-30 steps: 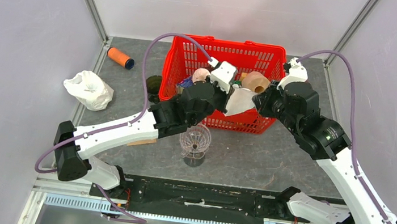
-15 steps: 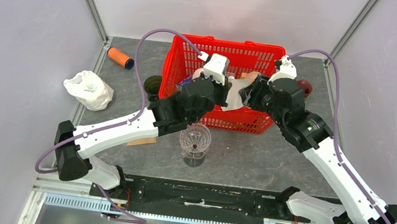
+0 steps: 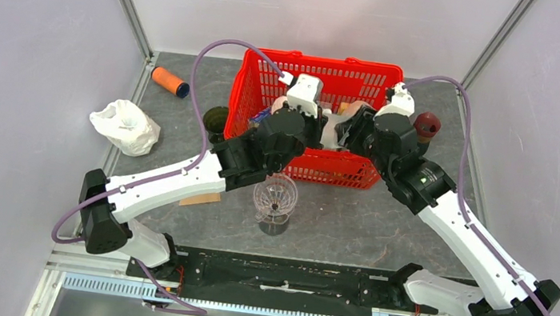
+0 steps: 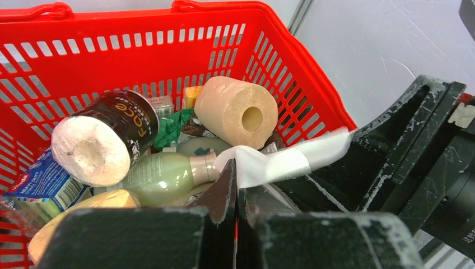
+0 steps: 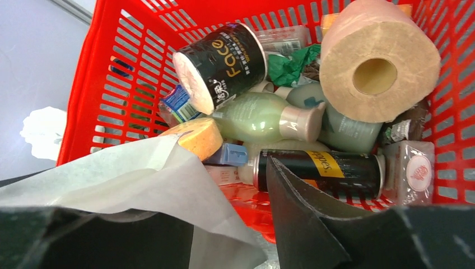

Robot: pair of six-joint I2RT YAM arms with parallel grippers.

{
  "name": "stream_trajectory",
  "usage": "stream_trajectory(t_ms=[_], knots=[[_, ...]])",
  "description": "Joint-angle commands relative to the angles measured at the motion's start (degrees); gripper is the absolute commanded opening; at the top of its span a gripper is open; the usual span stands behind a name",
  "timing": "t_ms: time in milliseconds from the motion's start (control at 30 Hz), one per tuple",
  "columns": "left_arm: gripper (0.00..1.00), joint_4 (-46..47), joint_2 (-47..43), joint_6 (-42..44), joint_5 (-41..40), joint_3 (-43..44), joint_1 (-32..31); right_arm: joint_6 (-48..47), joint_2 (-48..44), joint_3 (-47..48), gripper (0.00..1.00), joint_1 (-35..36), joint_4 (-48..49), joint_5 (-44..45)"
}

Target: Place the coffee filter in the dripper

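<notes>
1. Top external view: red plastic basket (image 3: 351, 74) with lattice walls, at the far middle of a grey, stone-patterned table (image 3: 382, 219).
2. Coffee filter (image 3: 334, 130): thin white paper, creased and folded. It hangs in the air over the near half of the basket, between the two grippers.
3. Left gripper (image 3: 321, 127): black jaws pressed together on one edge of the filter.
4. Right gripper (image 3: 351, 126): jaws apart. The filter drapes over one finger; the other finger (image 5: 302, 207) stands clear of the paper.
5. Dripper (image 3: 275, 198): clear ribbed cone on a round foot, upright on the table just near of the basket, beside the left arm and apart from the filter.
6. Basket contents:
   - beige toilet roll (image 5: 375, 61)
   - black-wrapped roll (image 5: 224, 61) with white ends
   - pale green bottle (image 5: 263, 120) lying on its side
   - black can (image 5: 319, 168) with a yellow label
   - rounded yellow sponge (image 5: 193, 134)
7. Left of the basket: an orange cylinder (image 3: 169, 81) with a dark end at the far left, and a crumpled white plastic bag (image 3: 124, 126) nearer.
</notes>
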Motion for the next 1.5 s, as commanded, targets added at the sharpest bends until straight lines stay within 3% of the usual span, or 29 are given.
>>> stream_trajectory(t_ms=[0, 533, 600, 833, 933, 1067, 1167, 1367, 1467], knots=[[0.02, -0.02, -2.43, -0.93, -3.52, 1.07, -0.01, -0.71, -2.95, -1.7, 0.55, 0.14, -2.09, 5.72], [0.02, -4.98, -8.37, -2.97, -6.25, -2.42, 0.53, -2.69, -9.48, -4.09, 0.58, 0.14, -4.55, 2.15], [0.02, -5.44, -8.98, -3.6, -5.57, -2.65, 0.55, -3.67, -10.01, -3.55, 0.58, 0.12, -3.67, -2.01], [0.02, -11.13, -6.33, -4.21, -6.7, 0.92, 0.61, -9.26, -12.43, -1.04, 0.62, 0.16, 5.68, -30.26], [0.02, -13.02, -6.02, -4.66, -7.94, 1.58, 0.79, -10.95, -15.32, -0.77, 0.7, 0.16, 5.58, -33.64], [0.02, -16.0, -6.73, -5.79, -8.35, 2.47, 1.18, -11.19, -21.06, -3.24, 0.81, 0.16, 2.68, -25.2], [0.02, -20.93, -7.86, -7.18, -6.07, 4.16, 1.54, -10.26, -27.26, -7.5, 0.97, 0.12, 1.89, -12.18], [0.02, -36.81, -11.02, -13.06, 4.35, 11.15, 1.85, -6.45, -38.15, -17.78, 0.97, 0.16, -0.07, 18.14], [0.02, -45.65, -12.57, -16.56, 11.06, 13.69, 1.85, -5.77, -41.66, -20.46, 0.97, 0.15, -1.71, 25.59]])
